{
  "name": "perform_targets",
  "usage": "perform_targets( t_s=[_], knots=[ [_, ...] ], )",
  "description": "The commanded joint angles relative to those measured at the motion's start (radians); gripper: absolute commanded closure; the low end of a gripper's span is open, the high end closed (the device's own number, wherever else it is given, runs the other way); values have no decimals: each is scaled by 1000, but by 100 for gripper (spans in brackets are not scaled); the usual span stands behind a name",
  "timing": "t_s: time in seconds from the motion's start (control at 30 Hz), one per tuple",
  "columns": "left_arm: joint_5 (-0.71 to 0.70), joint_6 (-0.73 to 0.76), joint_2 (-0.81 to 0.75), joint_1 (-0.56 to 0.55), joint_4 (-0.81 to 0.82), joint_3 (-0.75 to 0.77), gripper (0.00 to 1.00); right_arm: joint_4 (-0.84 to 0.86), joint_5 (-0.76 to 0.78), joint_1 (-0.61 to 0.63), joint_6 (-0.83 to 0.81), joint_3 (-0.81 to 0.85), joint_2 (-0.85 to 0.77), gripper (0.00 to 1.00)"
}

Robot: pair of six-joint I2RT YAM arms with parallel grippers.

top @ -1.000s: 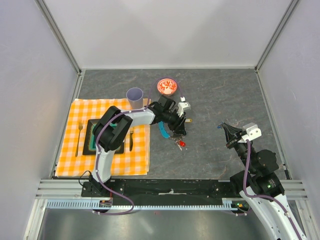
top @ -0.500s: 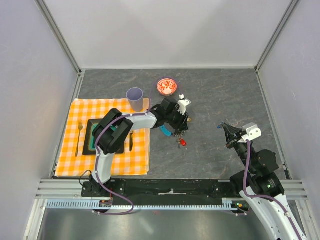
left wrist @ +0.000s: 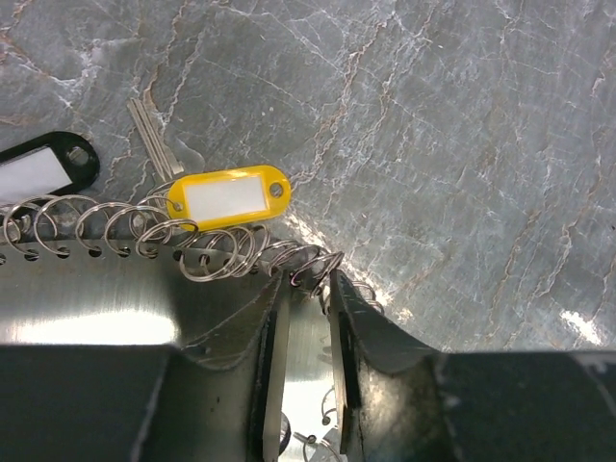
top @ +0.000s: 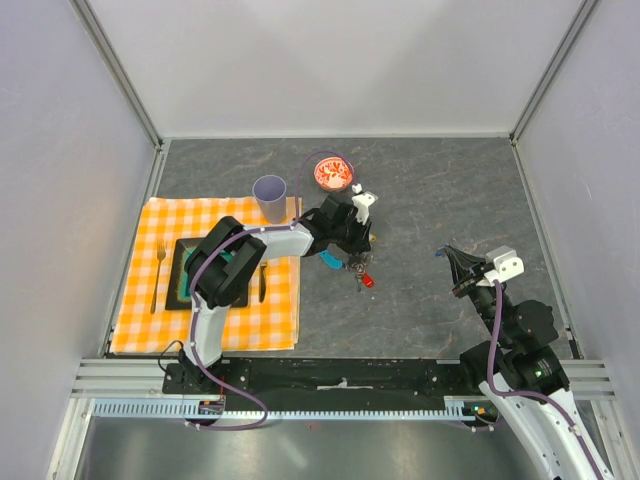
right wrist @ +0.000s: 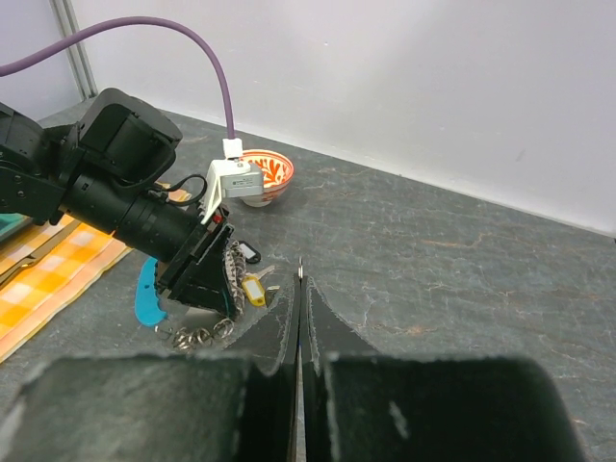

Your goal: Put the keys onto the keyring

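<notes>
The keyring (left wrist: 115, 223) is a metal plate with thin wire loops through holes along its edge. I judge it light, limp and slippery: it will sag and swing from wherever it is pinched, and single loops could slide out of a loose grip. The left hand (left wrist: 308, 284) is closed to a narrow gap on the right end of this plate, with one or two loops caught at the fingertips (left wrist: 279, 294). In the right wrist view the ringed plate lies on the bench under that hand, beside the blue fob (right wrist: 146, 298). Other stiff places to take hold are the flat plastic tag of the yellow-tagged key (left wrist: 228, 197), or the fob. A metal blade is thin and lies flat on the stone, so it would be hard to pick up. In the left wrist view the plate's ringed edge runs across from the left edge and dips slightly towards the fingers. The yellow tag lies nearly parallel just above it, with its hole end to the right. A blade points up and left from the tag's left end, and a black-tagged key (left wrist: 43, 168) sits at the far left. Whether either tag is already threaded, I cannot tell. A red key (top: 367, 282) lies just below the group. The right hand (right wrist: 299, 274) is well apart, pressed closed and holding a small thin thing with a blue part at its fingertips.
</notes>
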Motion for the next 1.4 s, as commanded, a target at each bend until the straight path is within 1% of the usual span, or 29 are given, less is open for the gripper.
perform_targets(
  t_s=[0.0,0.03,0.17,0.27,0.43,0.63,0.8,0.93,1.07,1.23,1.37],
  knots=[
    [-20,-34,13,4,31,35,73,43,-8,4,14,-3,-12,100],
    [-19,-39,13,2,31,38,78,41,-9,2,14,-3,-14,100],
    [-23,-45,-8,2,25,26,90,40,-3,2,12,-3,-14,100],
    [-26,-48,-45,0,22,-3,94,40,-5,4,11,-3,-14,100],
    [-40,-62,-97,-15,10,-60,96,38,-3,2,14,-3,-18,100],
    [-143,-40,-104,-70,-43,-95,96,38,-3,4,14,-3,-23,100],
    [-219,16,-117,-115,-35,-102,96,38,-3,2,13,-3,-23,100],
    [-252,58,-133,-142,-9,-106,96,38,-2,4,13,-1,-23,100],
    [-249,81,-137,-156,7,-115,93,40,-2,2,12,-3,-24,100],
    [-221,81,-119,-158,3,-108,81,40,-5,4,12,-3,-21,100],
    [-201,83,-122,-159,2,-103,78,41,-5,2,14,-4,-20,100]
  ],
)
